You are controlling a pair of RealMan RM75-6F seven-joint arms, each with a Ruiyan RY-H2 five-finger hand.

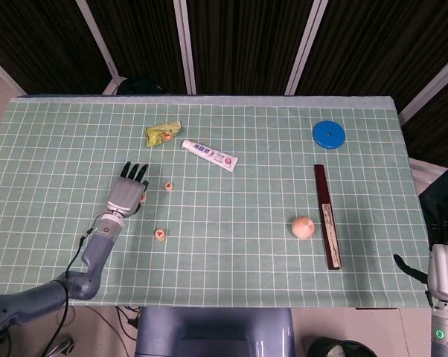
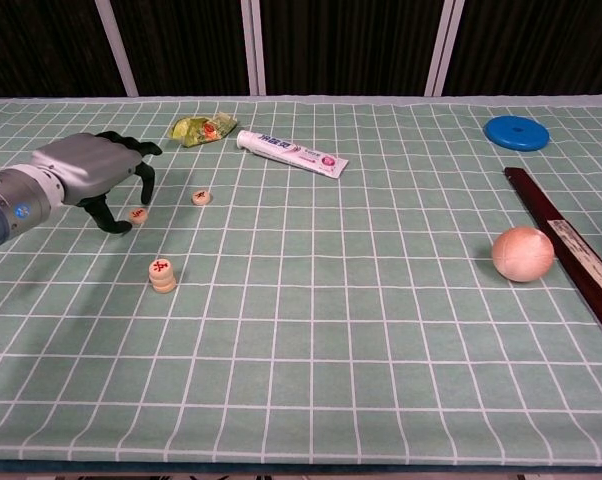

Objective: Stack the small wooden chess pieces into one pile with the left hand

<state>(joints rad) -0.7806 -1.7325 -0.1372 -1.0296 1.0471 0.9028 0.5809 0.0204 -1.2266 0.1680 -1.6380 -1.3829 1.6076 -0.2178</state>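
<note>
Short pile (image 2: 162, 275) of chess pieces near left, two loose pieces left: one (image 2: 138, 214) beneath the left hand (image 2: 93, 172), fingers arched around it but not yet grasping, another (image 2: 201, 197) just right. Toothpaste tube (image 2: 291, 153) and wrapper (image 2: 204, 128) farther back, close together. Right hand (image 1: 446, 262) idle off the table's right; grip unclear.

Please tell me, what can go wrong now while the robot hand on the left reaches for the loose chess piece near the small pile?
1. The left robot hand arches over a flat, low chess piece; its fingertips may push the piece away instead of pinching it.
2. The existing pile is narrow and close by, so the arm or a badly placed piece could topple it.
3. A second loose piece lies just beside the fingers and could be knocked aside.
</note>
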